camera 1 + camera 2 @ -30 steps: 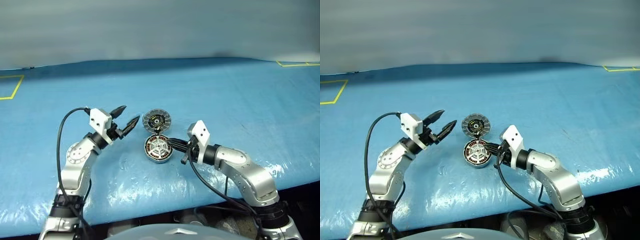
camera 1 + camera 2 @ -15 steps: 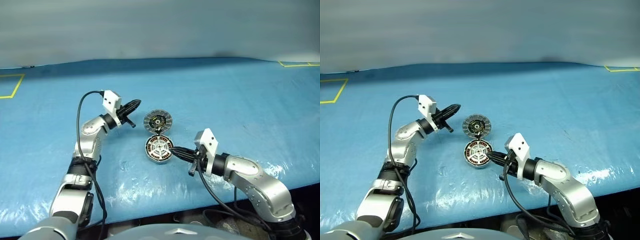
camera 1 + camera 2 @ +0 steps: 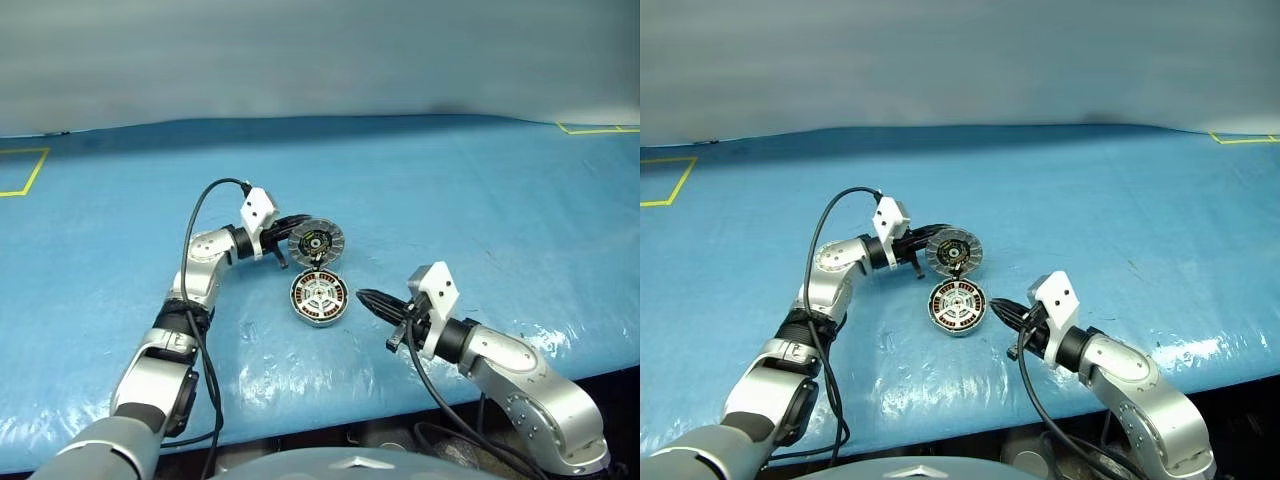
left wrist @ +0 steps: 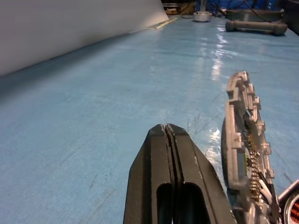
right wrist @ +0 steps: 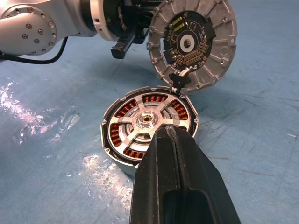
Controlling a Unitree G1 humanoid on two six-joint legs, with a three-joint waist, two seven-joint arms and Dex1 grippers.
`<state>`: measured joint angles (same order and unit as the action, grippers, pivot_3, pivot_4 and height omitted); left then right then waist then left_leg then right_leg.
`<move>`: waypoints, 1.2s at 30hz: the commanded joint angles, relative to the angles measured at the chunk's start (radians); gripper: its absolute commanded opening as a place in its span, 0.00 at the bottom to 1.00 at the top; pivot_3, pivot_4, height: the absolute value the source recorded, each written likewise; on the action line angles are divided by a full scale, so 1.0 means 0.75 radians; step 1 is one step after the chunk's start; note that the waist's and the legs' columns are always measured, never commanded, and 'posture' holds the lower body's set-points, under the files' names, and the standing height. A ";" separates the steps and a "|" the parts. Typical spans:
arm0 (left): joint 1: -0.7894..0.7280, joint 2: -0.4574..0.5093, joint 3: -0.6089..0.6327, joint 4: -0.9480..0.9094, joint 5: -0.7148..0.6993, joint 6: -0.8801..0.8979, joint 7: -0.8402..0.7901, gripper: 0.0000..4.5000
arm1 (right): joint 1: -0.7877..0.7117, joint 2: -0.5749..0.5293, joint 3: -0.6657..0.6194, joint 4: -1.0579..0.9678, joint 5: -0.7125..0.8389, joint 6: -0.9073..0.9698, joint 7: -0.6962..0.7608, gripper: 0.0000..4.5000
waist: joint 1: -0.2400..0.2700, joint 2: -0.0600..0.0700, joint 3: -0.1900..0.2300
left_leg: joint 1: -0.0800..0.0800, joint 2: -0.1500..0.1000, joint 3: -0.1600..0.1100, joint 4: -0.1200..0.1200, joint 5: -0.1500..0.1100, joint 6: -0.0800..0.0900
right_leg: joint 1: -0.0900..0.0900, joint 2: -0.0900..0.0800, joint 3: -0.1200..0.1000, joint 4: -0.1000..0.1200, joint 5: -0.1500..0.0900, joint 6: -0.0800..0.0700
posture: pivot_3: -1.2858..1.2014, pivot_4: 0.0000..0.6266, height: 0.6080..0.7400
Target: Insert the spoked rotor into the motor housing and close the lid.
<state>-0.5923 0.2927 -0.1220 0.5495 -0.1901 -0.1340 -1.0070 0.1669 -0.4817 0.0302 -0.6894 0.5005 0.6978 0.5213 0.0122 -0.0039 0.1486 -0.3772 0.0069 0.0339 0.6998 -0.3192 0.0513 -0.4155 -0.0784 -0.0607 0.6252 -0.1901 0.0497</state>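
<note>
Silver motor housing (image 3: 318, 297) is seen flat on the blue table (image 3: 480, 200), with the spoked rotor (image 5: 142, 122) seated over its copper windings. Lid (image 3: 316, 241) is propped upright at the housing's 12 o'clock, hinged to its rim (dark face toward the camera). Left gripper (image 3: 293, 226), fingers pressed together, is placed just beside the lid at 9 o'clock. Right gripper (image 3: 368, 298), also closed and empty, is held near the housing at 3 o'clock.

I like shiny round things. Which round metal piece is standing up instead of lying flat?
The lid, the ribbed disc behind the motor housing, which lies flat.
</note>
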 commanded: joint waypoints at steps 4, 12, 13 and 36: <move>0.065 0.054 -0.068 -0.322 -0.042 -0.004 -0.170 0.01 | 0.005 -0.018 -0.037 -0.058 0.015 -0.019 -0.015 0.00 | 0.004 0.000 0.000 | 0.000 0.003 0.000 0.000 0.001 -0.001 | 0.000 -0.001 0.000 0.000 0.000 0.000 | 0.52 0.24 1.00; 0.121 0.135 -0.168 -0.474 0.007 0.005 -0.280 0.01 | -0.039 -0.006 -0.091 -0.043 0.063 -0.025 -0.013 0.00 | 0.003 0.000 0.000 | 0.000 0.003 0.000 0.000 -0.001 0.001 | 0.000 -0.001 0.001 0.001 0.000 0.000 | 0.52 0.24 1.00; 0.126 0.145 -0.187 -0.467 0.030 -0.008 -0.283 0.01 | -0.045 -0.006 -0.104 -0.043 0.072 -0.026 -0.012 0.00 | 0.003 0.000 0.000 | 0.000 0.003 0.000 0.000 -0.001 0.002 | 0.000 -0.001 0.001 0.001 0.000 0.000 | 0.52 0.24 1.00; 0.230 0.225 -0.354 -0.418 0.241 -0.221 -0.240 0.01 | -0.189 -0.060 -0.048 -0.031 0.062 -0.017 -0.043 0.00 | 0.003 0.001 0.000 | 0.001 0.004 0.000 0.001 -0.001 0.002 | 0.000 0.000 0.001 0.001 0.000 0.000 | 0.52 0.24 1.00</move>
<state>-0.4293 0.4442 -0.3782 0.2364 -0.0456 -0.2904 -1.1977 0.0391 -0.5205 -0.0056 -0.7027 0.5519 0.7016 0.4876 0.0143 -0.0035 0.1484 -0.3765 0.0098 0.0339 0.7003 -0.3199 0.0529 -0.4151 -0.0786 -0.0595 0.6260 -0.1902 0.0496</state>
